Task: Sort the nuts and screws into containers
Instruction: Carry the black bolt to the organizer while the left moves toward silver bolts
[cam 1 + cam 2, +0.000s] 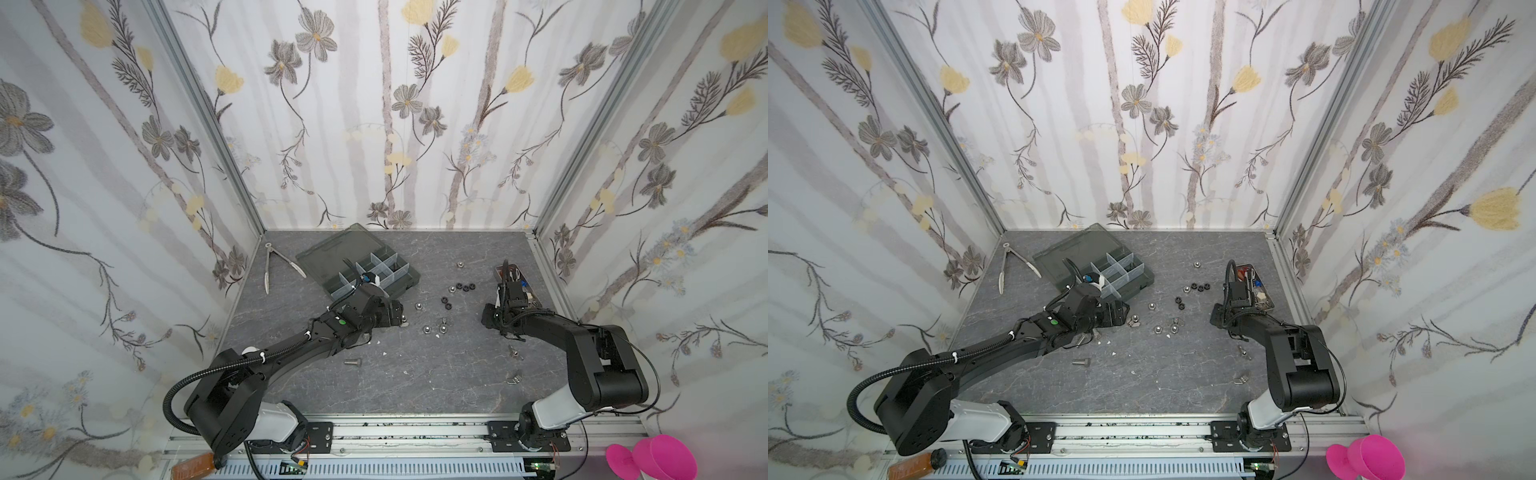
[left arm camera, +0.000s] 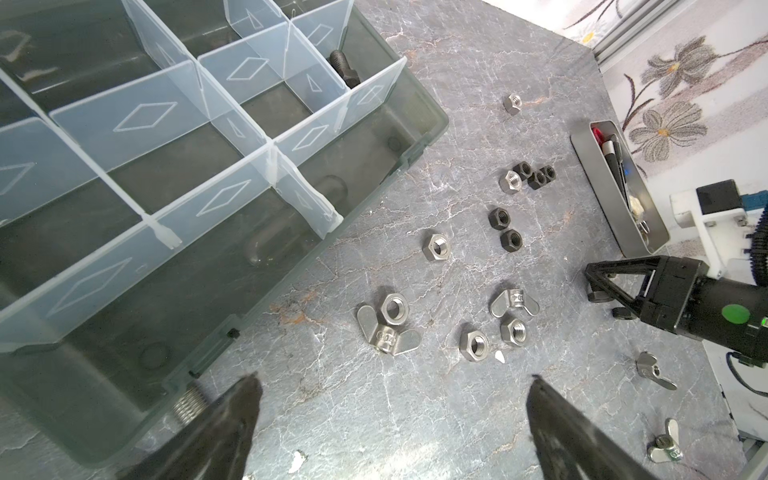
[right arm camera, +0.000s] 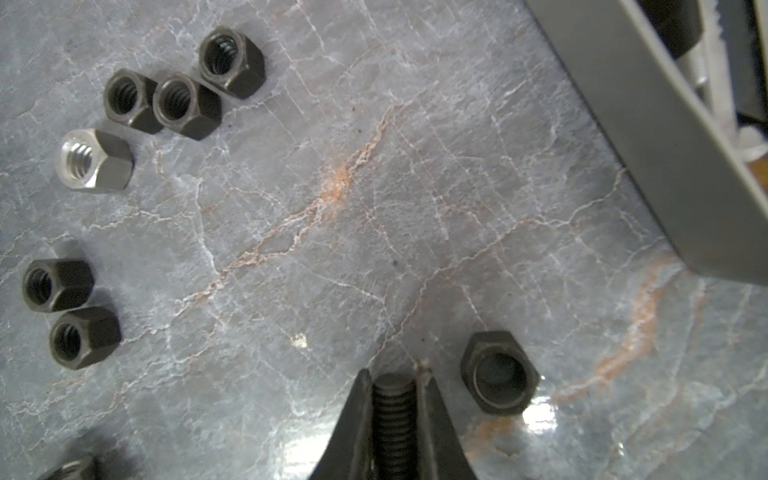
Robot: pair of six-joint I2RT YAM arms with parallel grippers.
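My right gripper (image 3: 392, 374) is shut on a black screw (image 3: 392, 415); its threaded shaft sits between the two fingers, low over the table. A black nut (image 3: 496, 374) lies right beside it. Several more black nuts (image 1: 463, 286) and silver nuts (image 1: 426, 329) are scattered mid-table in both top views. My left gripper (image 2: 395, 380) stands wide open and empty next to the dark organizer box (image 2: 374, 137), whose containers are split by pale dividers. One container holds a black screw (image 2: 345, 70). A silver screw (image 1: 352, 362) lies alone near the front.
Long metal tongs (image 1: 268, 266) lie at the back left. A narrow tray with tools (image 1: 515, 278) stands behind my right gripper (image 1: 488, 318). Wing nuts (image 2: 388, 332) lie among the hex nuts, and two more (image 1: 514, 353) on the right. The box lid (image 1: 332, 249) lies open behind.
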